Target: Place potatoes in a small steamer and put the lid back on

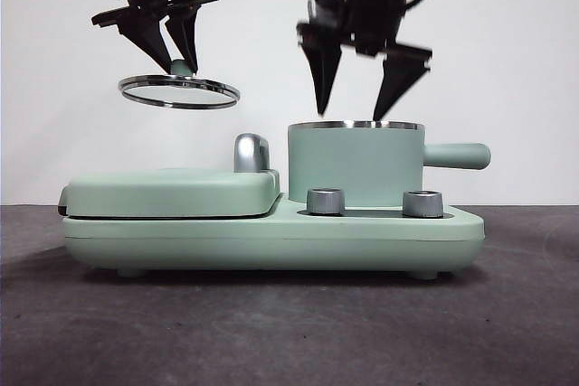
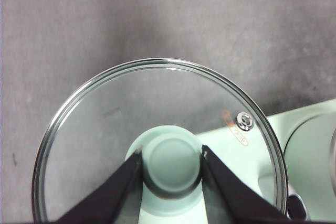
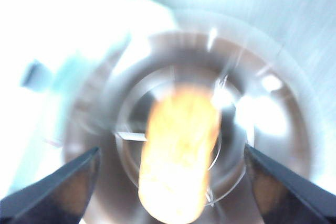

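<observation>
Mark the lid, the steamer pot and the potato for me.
lid [image 2: 157, 108]: left wrist view, on the clear glass above the knob.
steamer pot [image 1: 355, 164]: front view, on its mint-green side wall.
potato [image 3: 178, 156]: right wrist view, on its blurred orange middle, inside the pot.

A mint-green cooker base [image 1: 271, 241] sits on the dark worktop [image 1: 271, 332], carrying a flat lidded griddle [image 1: 172, 192] with a chrome handle [image 1: 251, 153] and two, apparently metal, knobs [image 1: 326, 201].
</observation>
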Controlling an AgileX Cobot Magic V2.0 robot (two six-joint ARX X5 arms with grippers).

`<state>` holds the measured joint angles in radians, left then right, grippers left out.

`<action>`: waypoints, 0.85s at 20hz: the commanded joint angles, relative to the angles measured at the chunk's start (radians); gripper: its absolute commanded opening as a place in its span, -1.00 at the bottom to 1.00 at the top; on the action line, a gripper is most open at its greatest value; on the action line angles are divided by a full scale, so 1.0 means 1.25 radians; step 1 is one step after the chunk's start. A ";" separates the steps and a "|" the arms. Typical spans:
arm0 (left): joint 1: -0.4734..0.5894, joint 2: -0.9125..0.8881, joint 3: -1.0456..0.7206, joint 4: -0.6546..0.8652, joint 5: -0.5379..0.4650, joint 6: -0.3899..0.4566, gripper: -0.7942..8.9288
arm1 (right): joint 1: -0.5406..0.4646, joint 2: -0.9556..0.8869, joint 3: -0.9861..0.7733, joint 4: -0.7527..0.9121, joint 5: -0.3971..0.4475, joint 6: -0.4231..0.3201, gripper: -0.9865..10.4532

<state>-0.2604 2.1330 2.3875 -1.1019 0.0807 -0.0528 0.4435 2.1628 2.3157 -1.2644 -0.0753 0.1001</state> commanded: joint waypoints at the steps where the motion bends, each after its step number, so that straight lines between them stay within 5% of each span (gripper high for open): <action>1: -0.007 -0.013 0.037 0.016 0.001 -0.010 -0.81 | 0.004 0.005 0.106 -0.041 0.004 -0.005 -0.06; 8: -0.021 -0.013 0.037 0.013 0.001 -0.012 -0.81 | 0.001 -0.185 0.108 -0.125 0.046 -0.007 -0.06; 17: -0.066 -0.013 0.037 0.025 0.001 -0.006 -0.81 | -0.001 -0.762 -0.444 -0.125 0.054 -0.024 -0.06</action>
<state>-0.3378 2.1326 2.3875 -1.0950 0.0807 -0.0666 0.4377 1.2114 1.7588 -1.3426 -0.0071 0.0811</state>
